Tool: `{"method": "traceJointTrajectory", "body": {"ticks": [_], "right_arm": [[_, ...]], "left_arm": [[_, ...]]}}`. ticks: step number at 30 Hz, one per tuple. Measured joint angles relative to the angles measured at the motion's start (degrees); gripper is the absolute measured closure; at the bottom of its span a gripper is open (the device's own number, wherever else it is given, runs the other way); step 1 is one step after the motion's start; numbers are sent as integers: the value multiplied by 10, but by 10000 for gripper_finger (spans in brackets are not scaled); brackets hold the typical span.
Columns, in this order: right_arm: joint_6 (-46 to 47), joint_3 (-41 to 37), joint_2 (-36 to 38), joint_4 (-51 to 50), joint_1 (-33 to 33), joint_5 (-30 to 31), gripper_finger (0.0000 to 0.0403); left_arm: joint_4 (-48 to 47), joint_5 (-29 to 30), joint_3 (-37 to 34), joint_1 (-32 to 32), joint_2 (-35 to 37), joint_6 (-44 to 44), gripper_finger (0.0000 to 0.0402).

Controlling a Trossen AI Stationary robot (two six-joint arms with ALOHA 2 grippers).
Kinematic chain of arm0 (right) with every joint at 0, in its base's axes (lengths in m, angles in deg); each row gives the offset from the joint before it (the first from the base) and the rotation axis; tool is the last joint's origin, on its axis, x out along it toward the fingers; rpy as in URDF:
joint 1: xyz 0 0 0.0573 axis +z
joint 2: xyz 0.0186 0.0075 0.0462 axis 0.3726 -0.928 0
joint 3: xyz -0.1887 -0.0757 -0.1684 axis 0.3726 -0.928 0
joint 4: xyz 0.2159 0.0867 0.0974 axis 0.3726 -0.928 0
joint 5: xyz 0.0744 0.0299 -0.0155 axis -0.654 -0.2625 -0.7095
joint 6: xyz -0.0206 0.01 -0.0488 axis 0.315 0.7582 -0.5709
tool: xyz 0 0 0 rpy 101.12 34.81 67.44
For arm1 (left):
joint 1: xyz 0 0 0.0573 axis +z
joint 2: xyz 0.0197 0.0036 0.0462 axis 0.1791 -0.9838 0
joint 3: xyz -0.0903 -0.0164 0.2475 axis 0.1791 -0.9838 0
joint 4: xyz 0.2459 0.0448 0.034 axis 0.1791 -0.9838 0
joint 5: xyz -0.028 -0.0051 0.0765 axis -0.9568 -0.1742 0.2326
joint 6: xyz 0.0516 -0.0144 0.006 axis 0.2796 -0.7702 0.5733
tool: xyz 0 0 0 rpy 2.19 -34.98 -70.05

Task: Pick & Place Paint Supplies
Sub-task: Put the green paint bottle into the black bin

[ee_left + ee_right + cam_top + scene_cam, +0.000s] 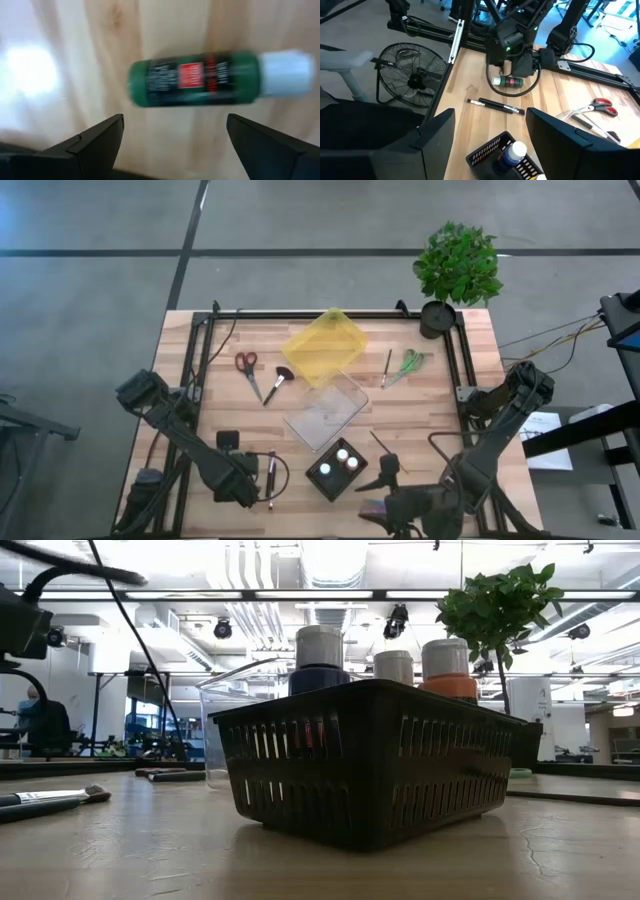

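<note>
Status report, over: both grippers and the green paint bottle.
Left gripper open, poised over green paint bottle lying on table. Right gripper open, empty, near black basket. Nothing blocking.

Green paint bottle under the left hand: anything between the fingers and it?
Nothing visible. The green paint bottle lies on its side on bare wood, and the left hand is open right over it, one finger toward each end.
</note>
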Motion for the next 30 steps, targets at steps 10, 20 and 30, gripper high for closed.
{"method": "traceJointTrajectory", "body": {"ticks": [10,20,30], "right_arm": [[7,0,0,-1,1,-1,158],[10,0,0,-4,6,-1,158],[10,0,0,-5,9,-1,158]], "left_arm": [[-24,60,0,-11,0,293,41],[46,83,-2,-10,0,368,41],[130,75,-62,-8,3,357,41]]}}
